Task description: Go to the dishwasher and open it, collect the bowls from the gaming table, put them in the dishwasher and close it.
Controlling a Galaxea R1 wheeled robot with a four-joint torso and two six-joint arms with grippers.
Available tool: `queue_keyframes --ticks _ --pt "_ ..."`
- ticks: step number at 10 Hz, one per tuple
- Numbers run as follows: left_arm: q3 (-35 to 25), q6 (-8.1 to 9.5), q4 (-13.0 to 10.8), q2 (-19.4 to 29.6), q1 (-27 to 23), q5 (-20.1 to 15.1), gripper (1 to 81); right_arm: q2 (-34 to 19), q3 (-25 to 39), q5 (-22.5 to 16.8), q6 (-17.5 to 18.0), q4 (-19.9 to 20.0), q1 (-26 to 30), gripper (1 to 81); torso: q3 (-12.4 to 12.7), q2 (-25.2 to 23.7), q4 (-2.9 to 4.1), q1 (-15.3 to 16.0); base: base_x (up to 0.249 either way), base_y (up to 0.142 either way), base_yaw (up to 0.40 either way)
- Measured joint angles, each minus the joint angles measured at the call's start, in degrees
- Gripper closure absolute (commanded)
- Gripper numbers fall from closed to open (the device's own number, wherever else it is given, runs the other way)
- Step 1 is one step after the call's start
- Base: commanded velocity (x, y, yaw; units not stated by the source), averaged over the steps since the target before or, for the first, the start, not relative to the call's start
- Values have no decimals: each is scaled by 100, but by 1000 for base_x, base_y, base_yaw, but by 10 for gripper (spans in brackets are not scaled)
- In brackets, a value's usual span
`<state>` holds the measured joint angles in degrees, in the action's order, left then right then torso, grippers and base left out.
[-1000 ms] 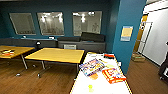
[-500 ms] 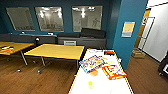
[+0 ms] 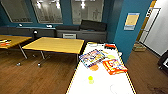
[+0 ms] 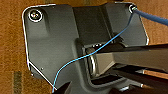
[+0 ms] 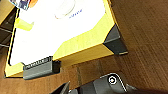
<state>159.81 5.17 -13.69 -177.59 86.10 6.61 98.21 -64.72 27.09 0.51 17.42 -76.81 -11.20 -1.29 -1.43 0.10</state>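
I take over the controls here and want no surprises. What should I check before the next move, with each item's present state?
1. Gaming table ahead of the robot: ok, its white top with yellow edge fills the near head view.
2. Bowl on it: ok, a pale bowl sits near the close end.
3. Other things near the bowl: not ok, game boxes and a yellow piece lie nearby.
4. Grippers open: cannot tell.
5. Wooden floor beside the table: ok.
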Motion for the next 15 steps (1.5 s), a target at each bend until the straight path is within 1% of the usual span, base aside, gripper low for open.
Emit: queue_keyframes --ticks 1,2,3,4,5,6,8,9,11,12,13,15 --pt "0 0 0 -2 4 2 10 -94 91 -52 0 137 372 10 5 0 0 2 0 0 0" --pt "0 1 0 0 -2 9 10 -184 168 -217 1 324 909 10 2 0 0 2 0 0 0" --pt "0 1 2 -2 0 4 10 -223 196 -380 4 455 1268 10 2 2 0 2 0 0 0" --pt "0 1 2 -2 -2 6 10 -258 199 -675 1 686 1786 10 0 2 0 2 0 0 0" --pt "0 1 2 -2 -2 6 10 -245 161 -984 4 909 2191 10 0 2 0 2 0 0 0" --pt "0 1 2 -5 -5 6 10 -179 12 -1320 4 1168 2530 10 -2 2 0 2 0 0 0" --pt "0 4 2 -2 -2 4 10 -39 -557 -1996 6 1749 3095 10 -2 2 0 2 0 0 0" --pt "0 4 2 -5 -2 4 10 -17 -857 -2243 9 1996 3373 10 -2 4 0 2 0 0 0" --pt "0 4 2 -6 -5 4 10 151 -1552 -2684 20 2343 3707 10 -13 4 0 2 0 0 0" --pt "0 6 2 -5 -9 11 10 304 -1893 -2854 26 2470 3792 10 -78 4 0 0 0 0 0" --pt "0 20 2 -5 -24 20 10 460 -2131 -2961 23 2562 3828 10 -216 4 0 0 0 0 0" --pt "0 32 2 -2 -88 26 10 835 -2453 -3210 23 2754 4007 10 -596 9 0 4 0 0 0"
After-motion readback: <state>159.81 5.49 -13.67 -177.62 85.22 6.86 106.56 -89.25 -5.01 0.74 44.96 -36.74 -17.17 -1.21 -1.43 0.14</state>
